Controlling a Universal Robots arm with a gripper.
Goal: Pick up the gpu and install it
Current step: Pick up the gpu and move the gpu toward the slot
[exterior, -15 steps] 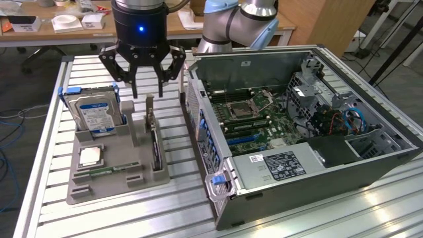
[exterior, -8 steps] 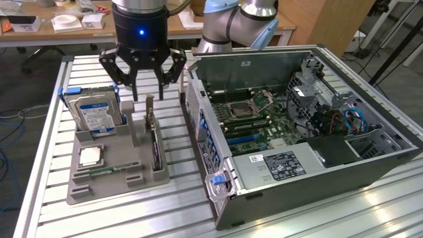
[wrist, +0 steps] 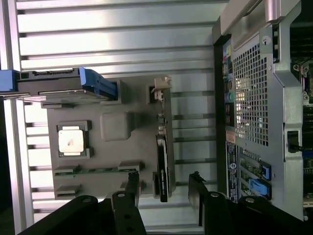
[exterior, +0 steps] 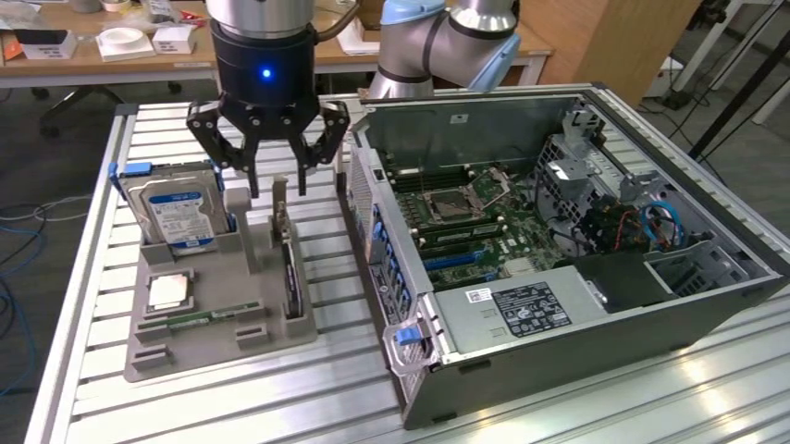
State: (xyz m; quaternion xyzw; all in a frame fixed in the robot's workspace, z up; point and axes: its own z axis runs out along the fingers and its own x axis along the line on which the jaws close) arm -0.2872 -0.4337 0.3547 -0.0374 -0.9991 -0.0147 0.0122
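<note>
Gripper point(exterior: 274, 176) jaws stand wide open and empty above your grey tray point(exterior: 203, 344). You find the gpu point(exterior: 290, 273) on edge in its slot, at the gripper's 6 o'clock; computer case point(exterior: 556, 375) at 3 o'clock.

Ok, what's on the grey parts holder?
An upright hard drive, a CPU chip, a memory stick on its long edge, and the gpu standing on edge. Slots in the holder cover the lower edges of drive and gpu.
</note>
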